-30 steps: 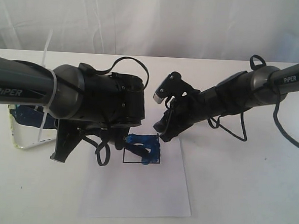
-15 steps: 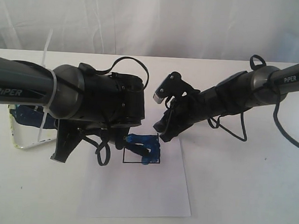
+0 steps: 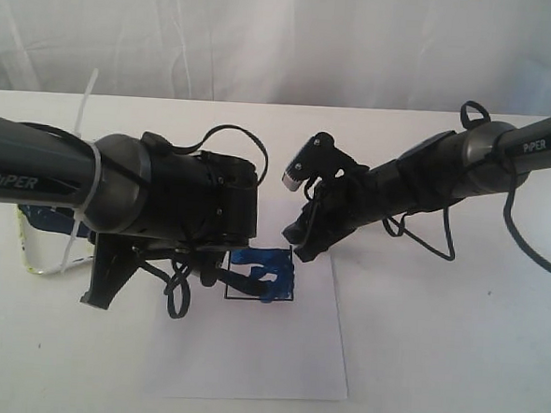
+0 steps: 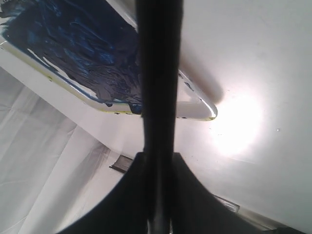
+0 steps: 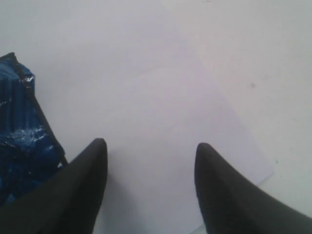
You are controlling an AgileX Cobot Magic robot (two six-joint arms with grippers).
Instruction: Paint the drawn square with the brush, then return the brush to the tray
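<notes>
The drawn square on the white paper sheet is largely smeared with blue paint and also shows in the right wrist view. My left gripper is shut on the brush, whose dark handle crosses in front of the tray. The arm hides most of the brush in the exterior view, so I cannot see where its bristles are. The tray, blue inside, lies at the left, partly under the left arm. My right gripper is open and empty, held above the paper beside the square.
A white table carries everything, with a white curtain behind it. Loose black cables hang under the left wrist. The right arm reaches in from the right.
My left arm has shifted left and toward the near edge in the last half second. The paper has slid slightly left. The right gripper has stayed put.
</notes>
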